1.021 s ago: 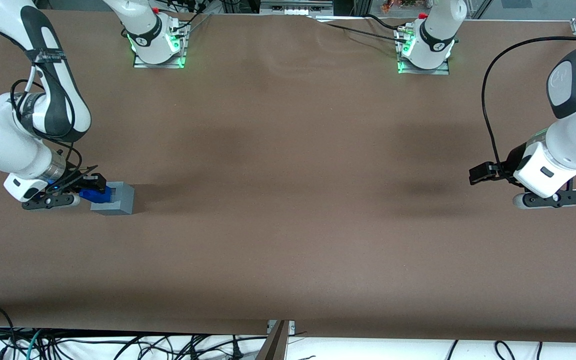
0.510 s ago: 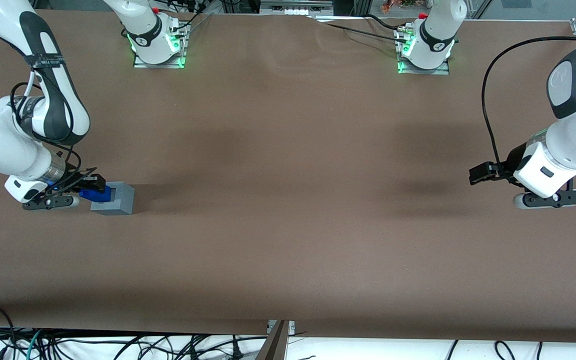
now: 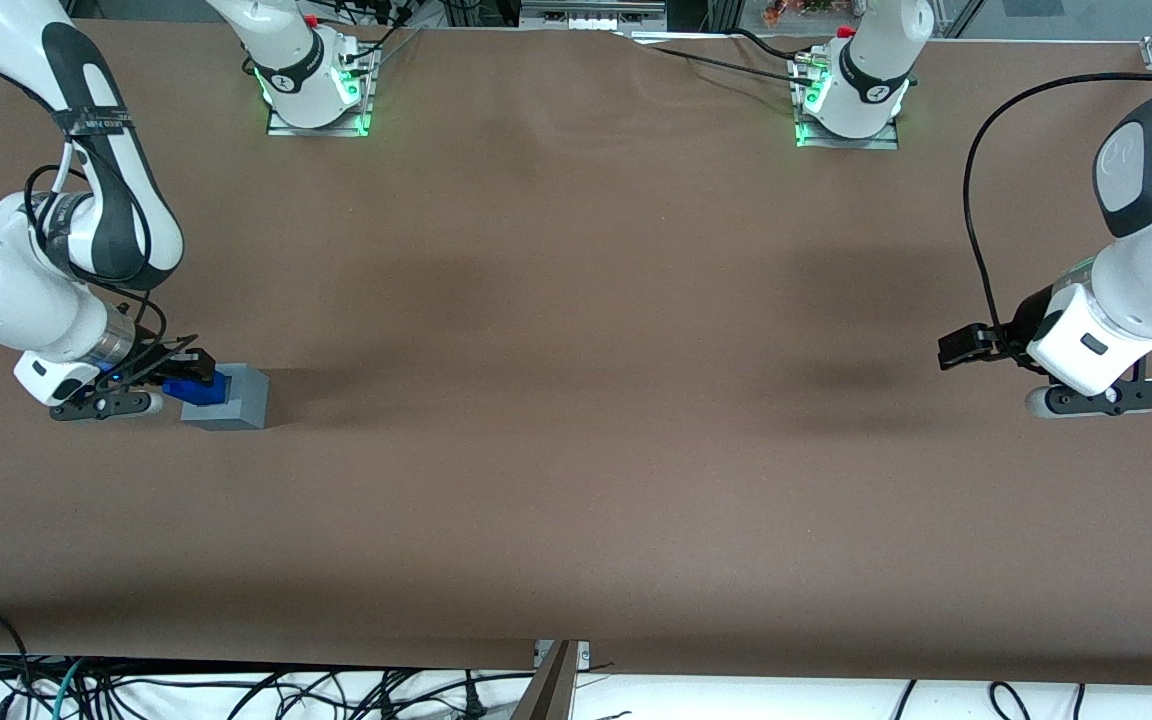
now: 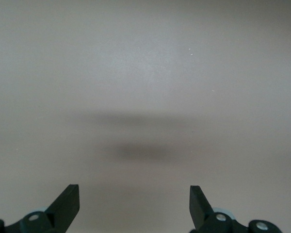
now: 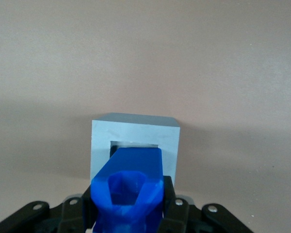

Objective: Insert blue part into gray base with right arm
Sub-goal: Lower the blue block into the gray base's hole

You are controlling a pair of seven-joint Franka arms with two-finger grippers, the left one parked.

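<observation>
The right arm (image 3: 56, 270) reached down over the brown counter (image 3: 576, 450) toward the working arm's end, with its end effector (image 3: 191, 375) poised at the gray base (image 3: 236, 398). The end effector pinched the blue part (image 3: 198, 391), one black finger (image 5: 172, 204) pressed against each flank of the part. In the wrist view the blue part (image 5: 131, 187) sat squarely between the fingers, with its knob end toward the camera and its other end pointing at the base (image 5: 136, 141).

The base stood on the counter with its recess facing up. The part's leading end lay over that square recess, covering most of the opening, so only a thin strip of the hollow showed along the edge away from the end effector. Whether the part had already entered the recess or merely hung just above it could not be told. In the front view the part overlapped the base's top face on the side toward the end effector, and the dark fingers were just above it.

The base lay directly ahead of the end effector (image 5: 131, 213), in line with the gripped part and touching or nearly touching it. The base's gray rim showed on both sides of the part and along the edge away from the end effector. The base's side faces stood upright, and its soft shadow fell on the counter toward the parked arm's end.
</observation>
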